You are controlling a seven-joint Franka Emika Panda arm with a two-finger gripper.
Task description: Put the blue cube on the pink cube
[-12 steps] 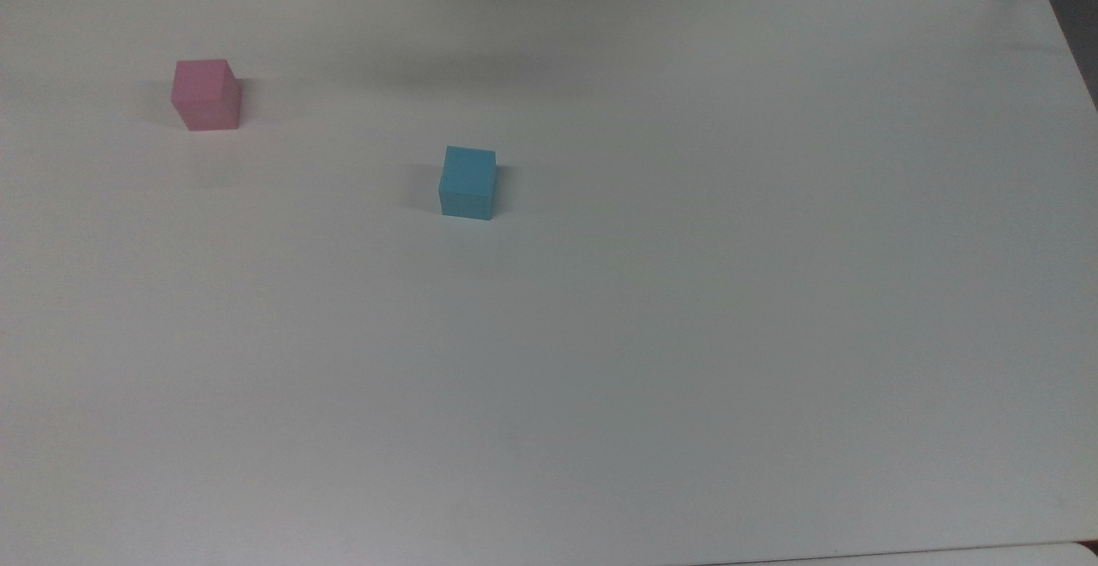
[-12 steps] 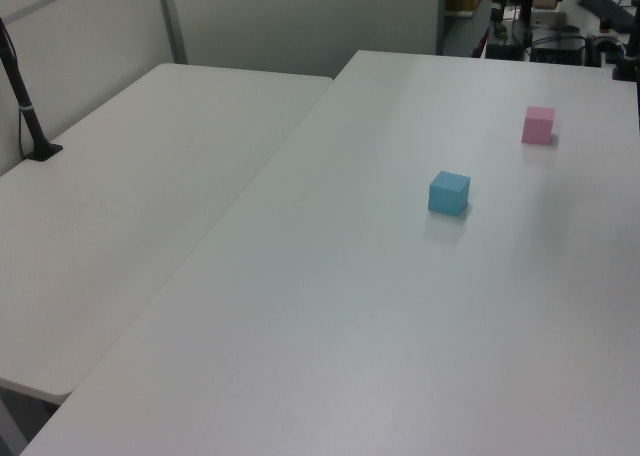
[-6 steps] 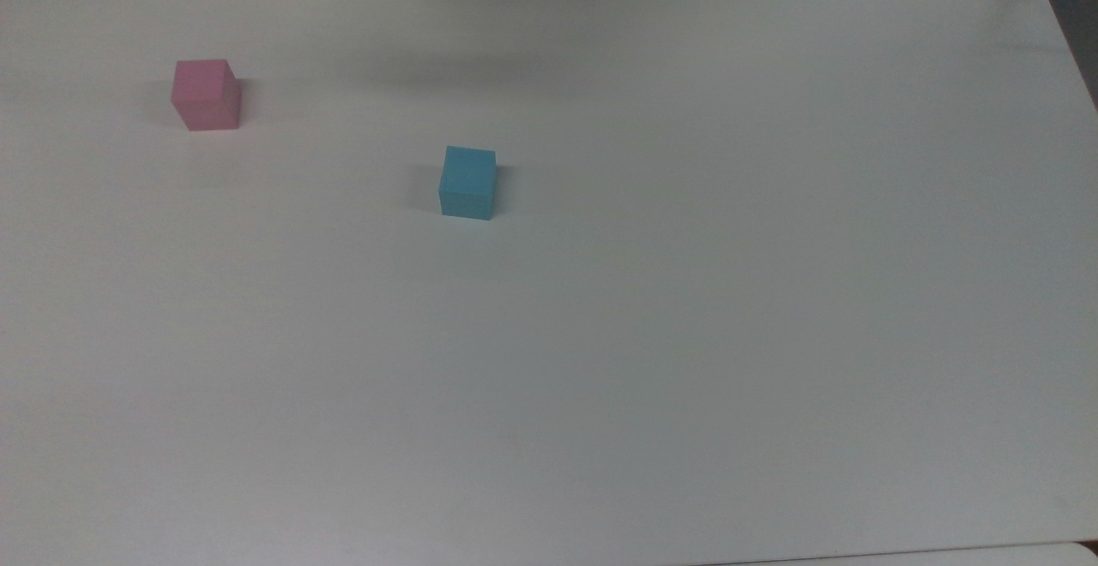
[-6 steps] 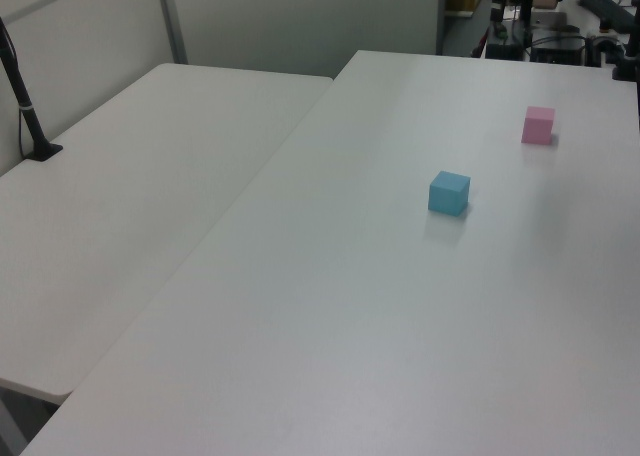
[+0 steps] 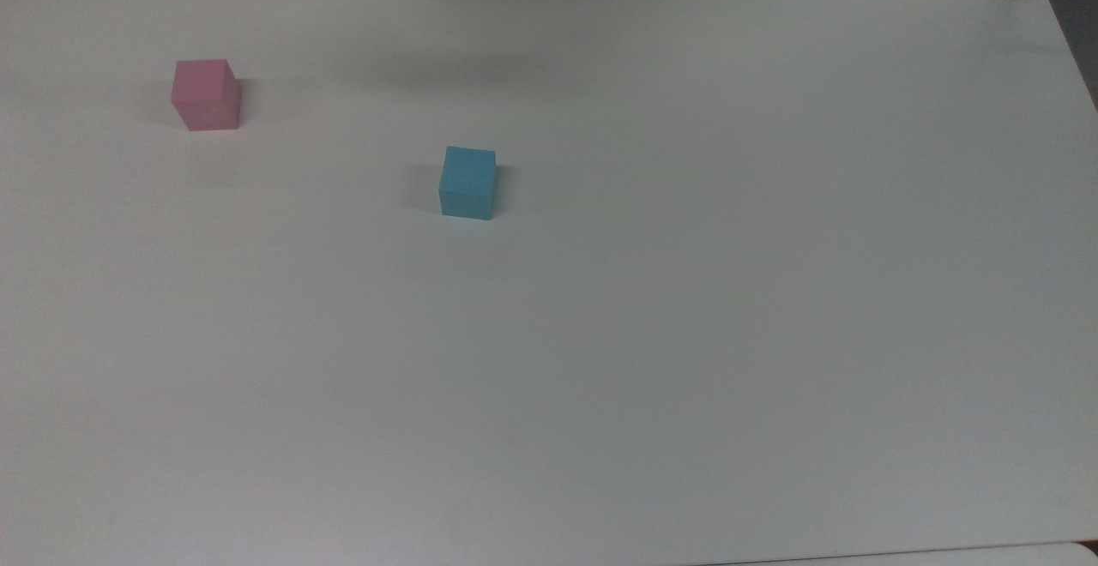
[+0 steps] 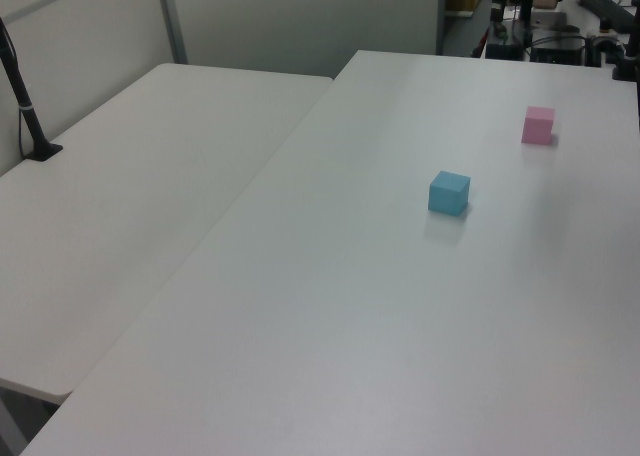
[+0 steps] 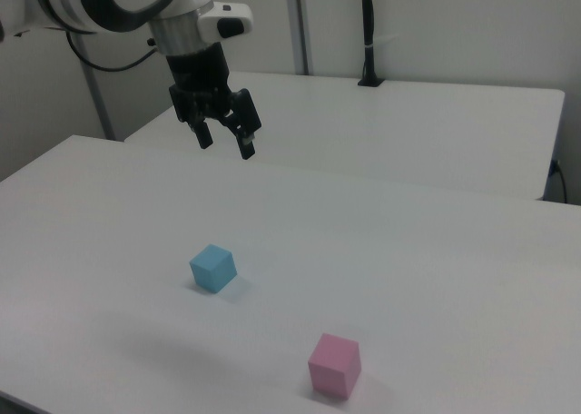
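1. Nothing stacked: the small sky-blue matte cube (image 5: 467, 182) sits on the white table (image 5: 686, 334), untouched.
2. The pale pink matte cube (image 5: 205, 94) lies at ten o'clock, well apart.
3. The black two-finger gripper (image 7: 224, 144) hangs high, fingers spread, empty; grasp, carry and placing remain.

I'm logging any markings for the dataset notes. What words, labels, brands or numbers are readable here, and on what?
None can be read.
The blue cube has plain faces.
The pink cube has plain faces.
The gripper and the table carry no legible marking.
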